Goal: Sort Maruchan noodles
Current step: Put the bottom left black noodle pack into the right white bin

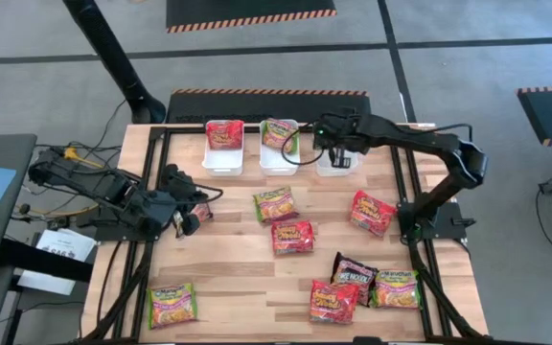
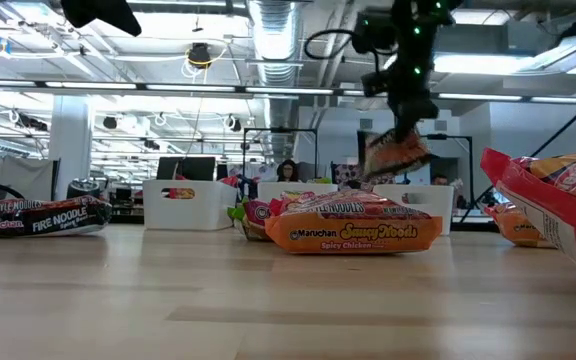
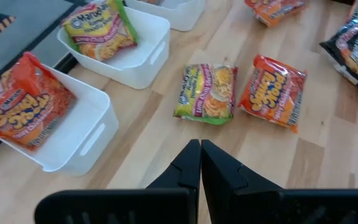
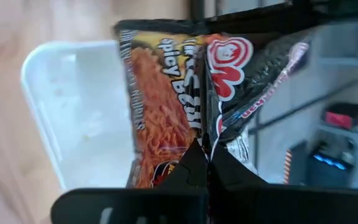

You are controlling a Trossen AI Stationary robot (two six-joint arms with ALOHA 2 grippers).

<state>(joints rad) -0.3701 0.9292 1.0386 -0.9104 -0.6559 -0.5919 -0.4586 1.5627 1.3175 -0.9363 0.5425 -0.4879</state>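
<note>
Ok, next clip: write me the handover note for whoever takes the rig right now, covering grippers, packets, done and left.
Right gripper: shut on a black packet, held above the empty third bin.
Left gripper: shut, empty, waiting at the table's left side.
Done: one red-orange packet in the left bin, one green-yellow packet in the middle bin.
Left: drop the black packet, then sort the packets loose on the table, including another black packet.

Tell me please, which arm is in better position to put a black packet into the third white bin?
The right. Its gripper is shut on a black packet and hangs above the empty third bin, so it likely needs only to release. The left gripper is shut, empty, at the table's left side.
</note>
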